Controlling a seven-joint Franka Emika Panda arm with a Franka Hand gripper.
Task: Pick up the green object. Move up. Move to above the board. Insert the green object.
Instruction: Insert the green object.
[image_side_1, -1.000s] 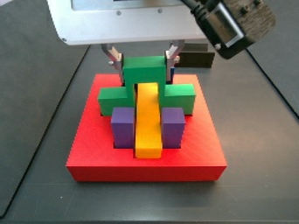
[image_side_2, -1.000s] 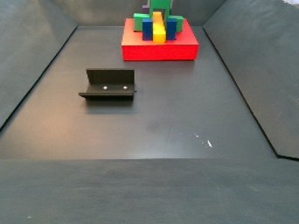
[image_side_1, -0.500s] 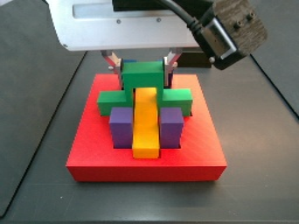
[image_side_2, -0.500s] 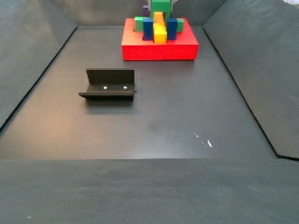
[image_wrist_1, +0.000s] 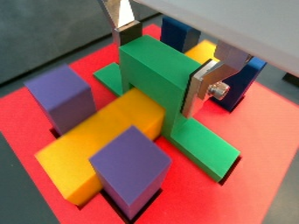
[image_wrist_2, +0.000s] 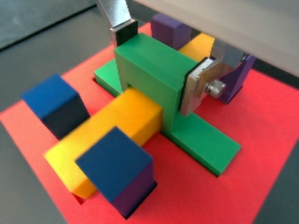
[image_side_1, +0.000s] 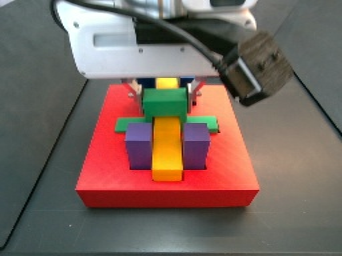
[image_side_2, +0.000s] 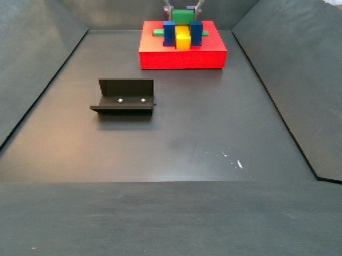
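Nearest the side camera lay bare dark floor, with the fixture (image_side_2: 124, 97) standing alone and well apart from the work. Beyond it sat the board (image_side_1: 167, 185), carrying the yellow bar (image_side_1: 166, 147) down its middle, flanked by blue blocks nearer and purple blocks farther back. Across the middle of the board the green object (image_wrist_1: 173, 86) straddled the yellow bar, its low side lobes resting down against the red surface, which suggested it was seated or nearly so. The gripper (image_wrist_2: 162, 59) was pinching its taller centre block, one silver finger (image_wrist_2: 200, 86) pressed on each side, probably to keep it square while pressing it home. No writing or labels were legible.
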